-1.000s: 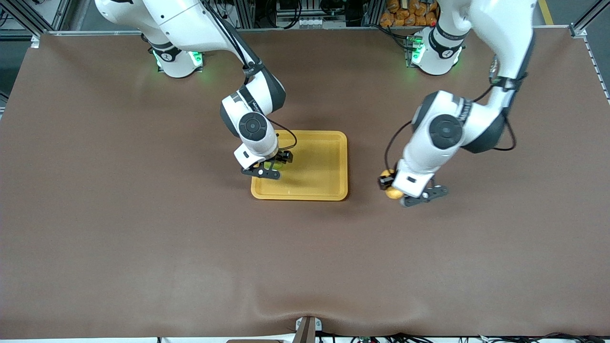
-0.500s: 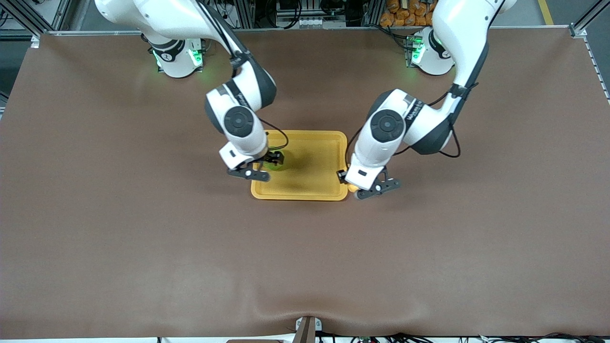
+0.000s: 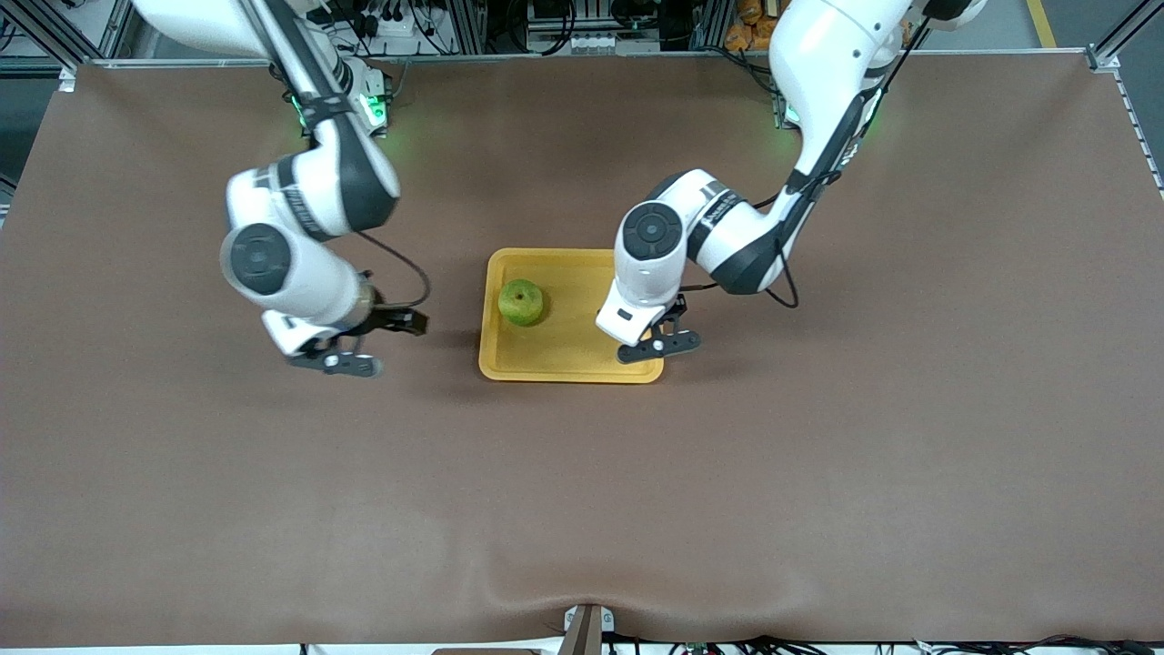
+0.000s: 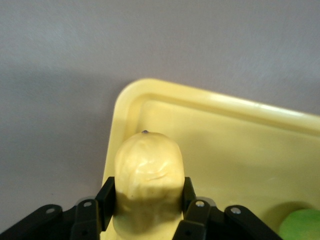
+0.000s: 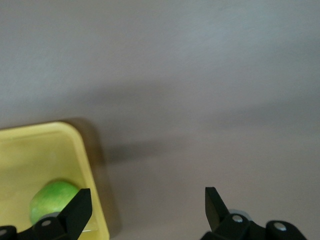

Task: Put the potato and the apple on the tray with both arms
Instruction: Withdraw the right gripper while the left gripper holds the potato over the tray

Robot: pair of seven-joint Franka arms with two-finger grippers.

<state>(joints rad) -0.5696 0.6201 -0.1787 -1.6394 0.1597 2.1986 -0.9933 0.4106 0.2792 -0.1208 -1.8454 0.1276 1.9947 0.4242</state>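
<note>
The yellow-green apple [image 3: 521, 302] lies on the yellow-orange tray [image 3: 575, 353], at the end toward the right arm. My right gripper [image 3: 382, 343] is open and empty over the bare table beside that end of the tray. In the right wrist view the right gripper [image 5: 147, 210] has wide-apart jaws, with the apple [image 5: 51, 200] and the tray's corner [image 5: 75, 145] at one side. My left gripper [image 3: 662, 333] is over the tray's other end, its hand hiding the potato. In the left wrist view the left gripper [image 4: 146, 196] is shut on the potato [image 4: 147, 170], above the tray's corner [image 4: 135, 97].
The brown table mat [image 3: 582, 509] spreads all round the tray. The arms' green-lit bases [image 3: 341, 114] stand at the edge farthest from the front camera. A small bracket [image 3: 587, 628] sits at the nearest edge.
My right gripper has let go of the apple, left it on the tray and moved off toward the right arm's end. My left gripper has carried the potato from the table to over the tray.
</note>
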